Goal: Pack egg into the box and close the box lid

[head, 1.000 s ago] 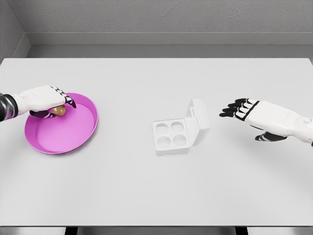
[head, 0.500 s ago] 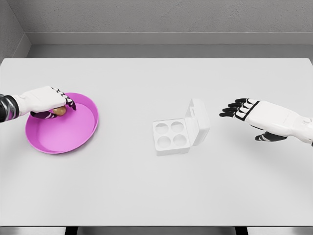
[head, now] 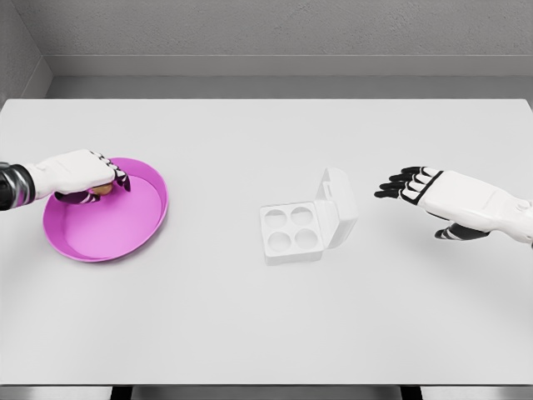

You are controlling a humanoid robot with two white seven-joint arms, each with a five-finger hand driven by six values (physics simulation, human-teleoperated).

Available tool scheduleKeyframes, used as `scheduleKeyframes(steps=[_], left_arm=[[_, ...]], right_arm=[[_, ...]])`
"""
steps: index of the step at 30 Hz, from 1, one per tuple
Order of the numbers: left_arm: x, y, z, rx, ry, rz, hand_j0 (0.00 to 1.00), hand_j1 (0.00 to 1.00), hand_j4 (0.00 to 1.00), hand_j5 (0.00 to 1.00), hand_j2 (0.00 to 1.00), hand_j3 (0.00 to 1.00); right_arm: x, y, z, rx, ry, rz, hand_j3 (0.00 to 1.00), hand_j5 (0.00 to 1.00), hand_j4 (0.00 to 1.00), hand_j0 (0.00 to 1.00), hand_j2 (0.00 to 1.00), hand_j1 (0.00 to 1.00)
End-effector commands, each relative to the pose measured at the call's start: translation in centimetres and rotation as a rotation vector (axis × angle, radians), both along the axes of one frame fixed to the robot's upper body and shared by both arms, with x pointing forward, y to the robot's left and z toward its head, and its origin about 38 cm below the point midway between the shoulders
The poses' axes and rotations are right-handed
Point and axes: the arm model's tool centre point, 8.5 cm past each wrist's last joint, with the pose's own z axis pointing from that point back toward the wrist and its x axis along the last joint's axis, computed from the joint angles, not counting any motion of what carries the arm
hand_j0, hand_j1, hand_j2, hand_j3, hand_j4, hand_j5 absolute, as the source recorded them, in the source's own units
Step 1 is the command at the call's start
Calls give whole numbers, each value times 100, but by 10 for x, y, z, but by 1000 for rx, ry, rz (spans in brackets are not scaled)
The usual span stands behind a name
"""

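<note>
Nearest the camera, the flat white worktop [head: 208,333] carries nothing along its front edge. Around mid-depth lie all task items.

At about 9 o'clock from the worktop centre sits the shallow round magenta plastic tray [head: 133,225]. The left hand [head: 79,173] is over the tray's far-left rim, fingers curled down and clamped on the small brown egg [head: 102,190], of which only a sliver shows beneath the fingertips. Whether the egg is lifted clear of the tray floor cannot be told.

Just right of centre, at about 3 o'clock, stands the white moulded four-cup egg box [head: 291,232]. All four cups are vacant. Its hinged white lid [head: 336,207] stands open, tilted up on the box's right side.

Further toward 3 o'clock, well apart from the box, the right hand [head: 420,190] hovers above the worktop with fingers extended and spread, holding nothing.

Probable faults from this state:
- The egg is round and smooth; a loose or off-centre grasp may let it roll out during transfer.
- Contact with the tray rim on lift-out may dislodge the egg.
- The light box may slide if the egg is pressed into a cup off-centre.
- The tilted lid may fall shut early if bumped.

No brand, label or legible writing is visible on any item.
</note>
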Motion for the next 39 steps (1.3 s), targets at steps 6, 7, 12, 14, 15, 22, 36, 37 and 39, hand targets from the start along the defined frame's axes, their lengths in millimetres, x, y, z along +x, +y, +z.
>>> scheduleKeyframes(steps=[6,7,12,14,15,22,36,37,39], left_arm=[[0,1,1,-5,-3,5,58,58,58,58,58,58],[0,1,2,-6,-4,4,56,56,56,56,56,56],[0,0,3,-6,-8,2,51,51,51,51,51,51],[0,0,4,-9,-12,2,49,49,49,49,49,49],[0,2,6,-9,-16,5,48,48,48,48,48,48],[-1,-6,16,-17,-45,-22,44,44,44,44,44,44],[-7,-27,41,-37,-123,-89,39,39,39,39,39,39],[-8,-28,42,-38,-128,-94,39,39,39,39,39,39],[-10,-31,43,-38,-131,-102,39,39,39,39,39,39]], right_arm=[[0,0,1,5,1,-2,100,100,100,100,100,100],[0,-1,1,5,0,-3,100,100,100,100,100,100],[0,-1,1,5,0,-3,100,100,100,100,100,100],[0,-1,1,5,0,-3,100,100,100,100,100,100],[0,-1,1,5,0,-3,100,100,100,100,100,100],[0,-1,1,4,2,-4,100,100,100,100,100,100],[0,-1,1,5,0,-3,100,100,100,100,100,100],[0,-1,2,5,-1,-4,100,100,100,100,100,100],[0,-1,2,5,-1,-4,100,100,100,100,100,100]])
